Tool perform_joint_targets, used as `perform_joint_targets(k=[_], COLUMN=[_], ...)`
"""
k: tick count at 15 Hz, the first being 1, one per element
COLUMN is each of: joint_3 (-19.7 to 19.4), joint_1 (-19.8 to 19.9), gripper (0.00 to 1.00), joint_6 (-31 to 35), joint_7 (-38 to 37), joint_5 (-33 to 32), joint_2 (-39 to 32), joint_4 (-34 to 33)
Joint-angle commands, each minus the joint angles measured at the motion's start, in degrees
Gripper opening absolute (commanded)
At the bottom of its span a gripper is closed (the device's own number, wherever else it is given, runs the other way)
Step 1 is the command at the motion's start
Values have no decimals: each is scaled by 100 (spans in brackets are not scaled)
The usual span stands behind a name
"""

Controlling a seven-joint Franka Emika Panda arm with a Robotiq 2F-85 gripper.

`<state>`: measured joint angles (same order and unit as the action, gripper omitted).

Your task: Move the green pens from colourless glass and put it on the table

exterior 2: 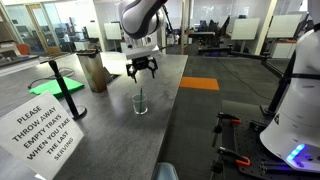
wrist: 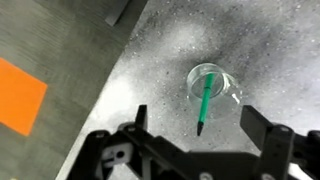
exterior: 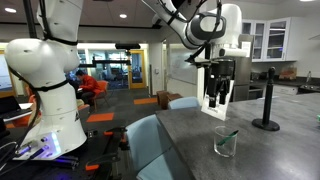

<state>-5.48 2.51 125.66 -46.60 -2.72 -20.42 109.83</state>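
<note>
The colourless glass (exterior: 225,142) stands on the grey table (exterior: 200,150) with one green pen (exterior: 229,135) leaning in it. It shows too in an exterior view (exterior 2: 140,102) and in the wrist view (wrist: 212,84), where the green pen (wrist: 206,103) sticks up out of it toward the camera. My gripper (exterior: 217,100) hangs open and empty well above the glass, a little off to one side; it also shows in an exterior view (exterior 2: 142,72). In the wrist view its two fingers (wrist: 195,125) stand apart, with the pen tip between them.
A black post with a round base (exterior: 267,100) stands on the table beyond the glass. A brown container, a green pad (exterior 2: 62,86) and a printed sign (exterior 2: 42,128) sit along one table side. An orange floor patch (wrist: 18,95) lies past the table edge.
</note>
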Motion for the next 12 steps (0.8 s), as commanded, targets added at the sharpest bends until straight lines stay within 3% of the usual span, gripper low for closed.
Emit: perform_joint_targets(k=[1, 7, 12], joint_3=[-146, -151, -501], joint_1=[-133, -136, -437], gripper=[100, 100, 100], joint_6=[-12, -12, 1383], joint_7=[43, 42, -1377], joint_5=[57, 55, -217], joint_2=[-18, -5, -201], joint_4=[-10, -11, 245])
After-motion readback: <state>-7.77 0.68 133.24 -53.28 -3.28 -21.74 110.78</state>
